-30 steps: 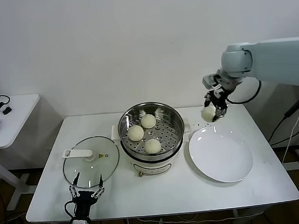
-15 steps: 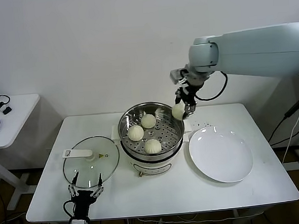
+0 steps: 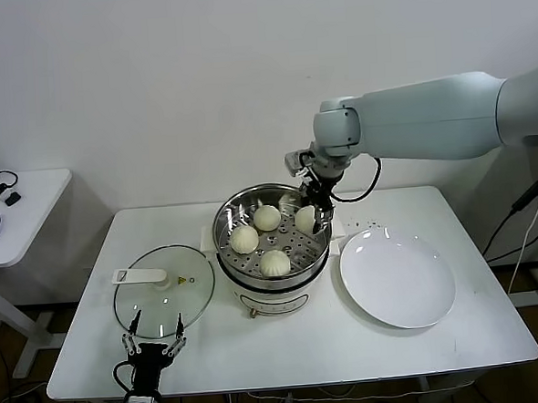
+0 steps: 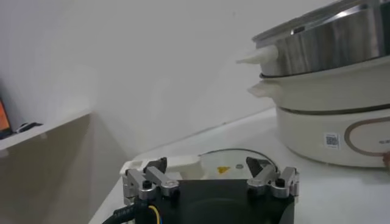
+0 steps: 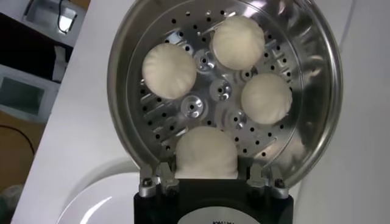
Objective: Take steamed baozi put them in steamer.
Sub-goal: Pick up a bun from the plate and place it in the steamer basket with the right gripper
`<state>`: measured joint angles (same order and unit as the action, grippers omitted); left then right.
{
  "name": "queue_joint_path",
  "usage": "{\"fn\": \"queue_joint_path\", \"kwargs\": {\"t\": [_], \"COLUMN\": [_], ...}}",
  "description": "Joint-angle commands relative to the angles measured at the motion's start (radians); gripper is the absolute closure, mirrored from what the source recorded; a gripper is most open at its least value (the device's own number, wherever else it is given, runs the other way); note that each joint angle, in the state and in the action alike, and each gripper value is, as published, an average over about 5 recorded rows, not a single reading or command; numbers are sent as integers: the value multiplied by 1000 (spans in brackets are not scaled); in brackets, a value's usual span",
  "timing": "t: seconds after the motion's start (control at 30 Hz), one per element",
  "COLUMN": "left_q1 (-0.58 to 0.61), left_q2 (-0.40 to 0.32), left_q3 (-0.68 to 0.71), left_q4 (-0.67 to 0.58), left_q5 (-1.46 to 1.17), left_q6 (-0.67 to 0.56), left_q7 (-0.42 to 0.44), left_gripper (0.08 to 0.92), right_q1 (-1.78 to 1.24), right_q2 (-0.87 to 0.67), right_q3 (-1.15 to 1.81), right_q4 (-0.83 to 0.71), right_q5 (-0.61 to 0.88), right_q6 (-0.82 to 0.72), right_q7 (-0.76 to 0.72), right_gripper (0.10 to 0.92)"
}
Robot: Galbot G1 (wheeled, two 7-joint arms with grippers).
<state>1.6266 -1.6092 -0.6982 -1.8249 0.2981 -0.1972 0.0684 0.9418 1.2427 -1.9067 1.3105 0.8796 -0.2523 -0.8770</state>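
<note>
The steamer (image 3: 226,215) is a shiny steel pot with a perforated tray on a cream-white base, at the table's middle. Three baozi lie on the tray (image 3: 267,217), (image 3: 244,239), (image 3: 275,262). My right gripper (image 3: 314,219) is shut on a fourth baozi (image 3: 306,219) and holds it inside the pot's right side, just over the tray. In the right wrist view the held baozi (image 5: 206,152) sits between the right gripper's (image 5: 206,176) fingers, with three others beyond (image 5: 169,70). My left gripper (image 3: 155,339) is open and empty at the table's front left edge.
A round glass lid (image 3: 163,290) with a white handle lies flat left of the steamer, just beyond the left gripper (image 4: 210,176). A white plate (image 3: 397,280) with nothing on it lies right of the steamer. A small side table stands at the far left.
My right gripper has carried the baozi leftward from above the plate's far edge to the steamer and lowered it inside the pot. The left arm has not moved.
</note>
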Motion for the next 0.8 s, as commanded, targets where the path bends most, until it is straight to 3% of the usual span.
{"fn": "queue_joint_path", "kwargs": {"t": [0.03, 0.8], "left_q1": [-1, -9], "left_q2": [-49, -49], "left_q3": [-1, -12], "left_q4": [5, 23], "left_q5": [-1, -8], "left_q6": [-3, -9], "left_q7": [-2, -3], "left_gripper": [177, 177], "right_q1": [-84, -164], "right_q2": [27, 45], "right_q3": [17, 41], "right_q4": [-44, -125], "right_q5": [-4, -42], "right_q6": [-7, -6], "right_q7": [16, 36], "right_gripper": [375, 377]}}
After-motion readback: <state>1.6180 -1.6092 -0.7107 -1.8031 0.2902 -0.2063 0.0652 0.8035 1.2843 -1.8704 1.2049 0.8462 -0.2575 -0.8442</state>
